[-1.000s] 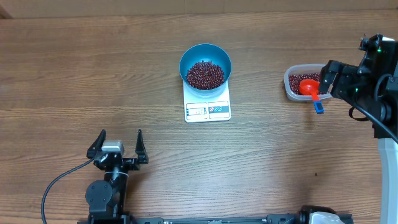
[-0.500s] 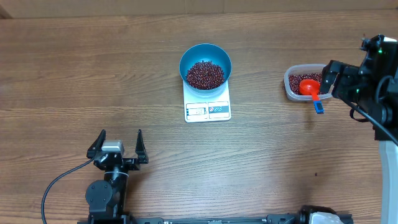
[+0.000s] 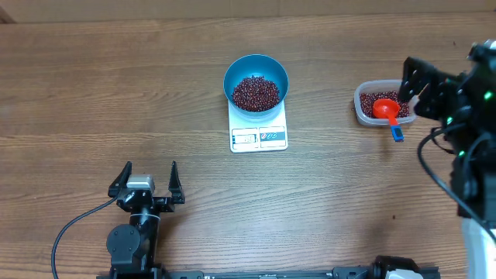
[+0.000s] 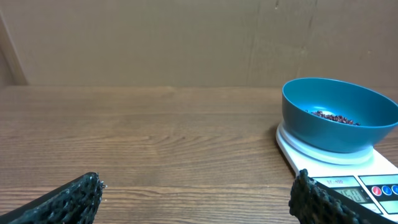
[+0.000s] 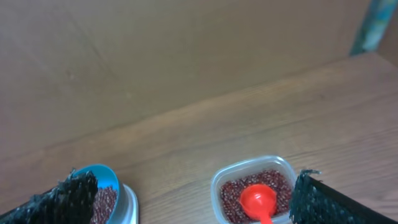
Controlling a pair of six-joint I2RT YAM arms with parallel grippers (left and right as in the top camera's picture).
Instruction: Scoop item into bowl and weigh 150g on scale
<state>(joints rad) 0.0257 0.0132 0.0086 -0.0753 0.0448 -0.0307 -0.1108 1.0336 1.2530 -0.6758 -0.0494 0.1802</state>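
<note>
The blue bowl (image 3: 231,71) stands on the white scale (image 3: 259,133) at the table's middle and holds a heap of dark red beans (image 3: 256,92). More beans fill a clear tub (image 3: 361,106) on the right, where a red scoop (image 3: 384,108) lies with its blue handle end (image 3: 397,134) over the rim. My right gripper (image 3: 406,80) hovers open just right of the tub, holding nothing. In its wrist view the scoop (image 5: 258,200) and tub (image 5: 252,169) lie below between the fingers. My left gripper (image 3: 149,180) rests open at the front left, facing the bowl (image 4: 323,134) and scale (image 4: 323,163).
A brown cardboard wall (image 4: 155,43) runs along the far side of the wooden table (image 3: 116,85). The right arm's body (image 3: 473,116) stands over the right edge. A cable (image 3: 74,225) trails from the left arm's wrist.
My right gripper has swung and shifted slightly toward the far side beside the tub, still open. The scoop, bowl and left arm have not moved.
</note>
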